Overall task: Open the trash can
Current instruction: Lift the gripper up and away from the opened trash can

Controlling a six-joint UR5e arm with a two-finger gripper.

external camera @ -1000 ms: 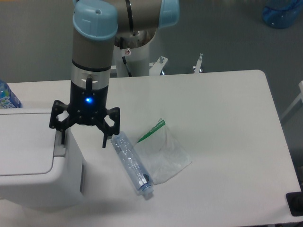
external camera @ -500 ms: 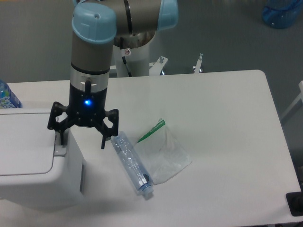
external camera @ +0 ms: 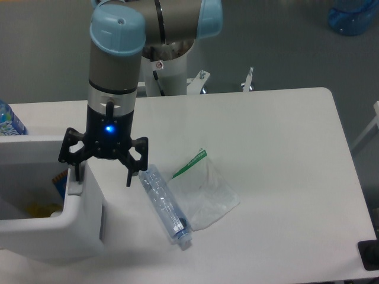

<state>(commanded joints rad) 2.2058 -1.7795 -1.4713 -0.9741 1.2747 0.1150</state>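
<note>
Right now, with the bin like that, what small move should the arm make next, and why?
Probably lift the open black pincer straight up. The big white plastic trash can already shows its inside, with yellow and blue items visible, and one finger sits at the grey push tab, so pressing further looks unnecessary.

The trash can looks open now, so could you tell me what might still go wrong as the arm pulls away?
The gripper, jaws spread, has one finger on the grey push tab of the trash can; lifting off crookedly could snag the rim. The other finger hangs high above the empty bottle, so a sideways move should pass over it and the plastic bag.
</note>
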